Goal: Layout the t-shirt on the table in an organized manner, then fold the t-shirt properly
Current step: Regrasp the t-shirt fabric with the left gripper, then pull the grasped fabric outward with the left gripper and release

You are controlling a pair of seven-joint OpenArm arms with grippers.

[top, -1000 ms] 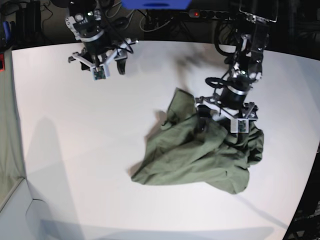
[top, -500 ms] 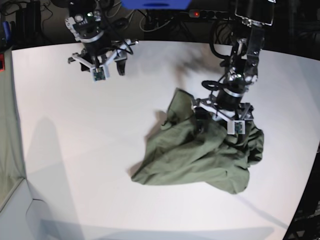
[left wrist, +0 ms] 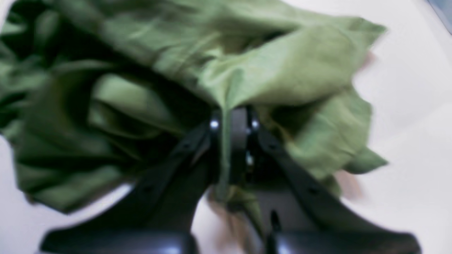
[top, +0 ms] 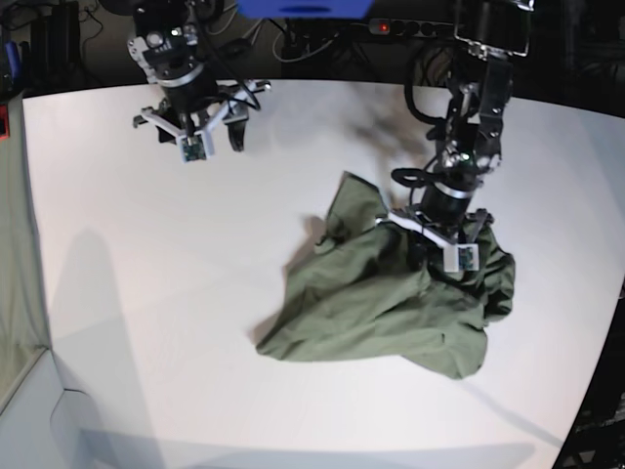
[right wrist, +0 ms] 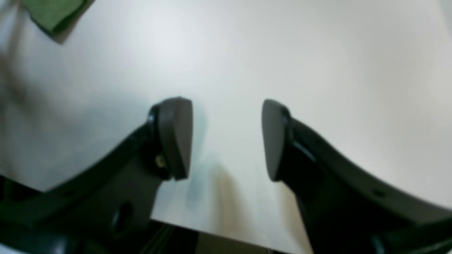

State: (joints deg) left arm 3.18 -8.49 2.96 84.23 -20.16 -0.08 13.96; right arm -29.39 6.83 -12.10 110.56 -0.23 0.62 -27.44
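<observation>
On the smooth white table [top: 146,293], a crumpled olive t-shirt [top: 391,313].
Left gripper [left wrist: 231,123] pinches a soft cotton ridge; right gripper [right wrist: 226,137] hangs parted, holding nothing.

The olive-green t-shirt [top: 391,303] lies crumpled in a loose heap (one fold pinched up) on the white table [top: 146,293], right of centre.
</observation>
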